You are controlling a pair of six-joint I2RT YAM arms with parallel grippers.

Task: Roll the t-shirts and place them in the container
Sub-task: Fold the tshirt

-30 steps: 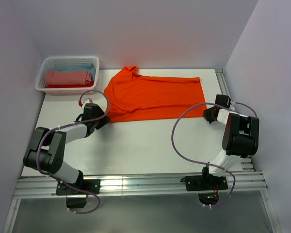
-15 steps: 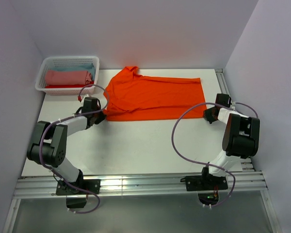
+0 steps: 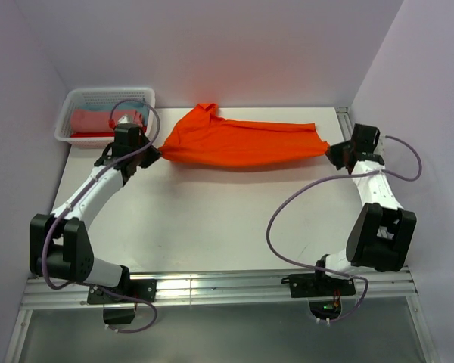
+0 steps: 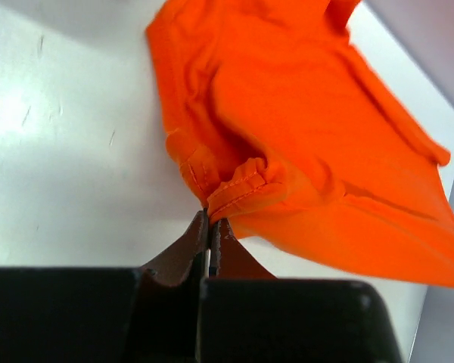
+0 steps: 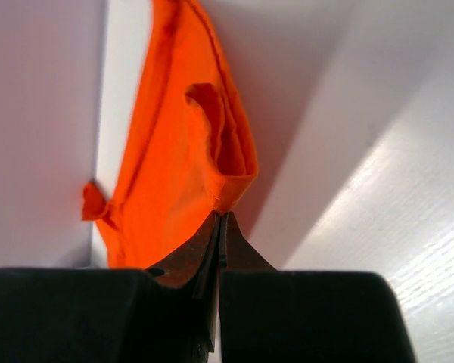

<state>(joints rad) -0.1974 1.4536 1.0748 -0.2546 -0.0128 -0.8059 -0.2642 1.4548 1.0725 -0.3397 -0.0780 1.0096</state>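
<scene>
Left gripper (image 4: 210, 221) pressed shut, pinching left edge of orange t-shirt (image 3: 242, 144); right gripper (image 5: 219, 218) pinching right corner; shirt stretched between them over far side of desk (image 3: 212, 219) (other rolls in basket (image 3: 68, 106)); step: straightening; next: lay flat, tension even.

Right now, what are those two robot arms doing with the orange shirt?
The left arm has its jaws shut on one end of the orange t-shirt, and the right arm grips the other end. The shirt is stretched between them, its near edge raised off the white table. It is not rolled yet. Other cloth rolls lie in the white basket at far left.
</scene>
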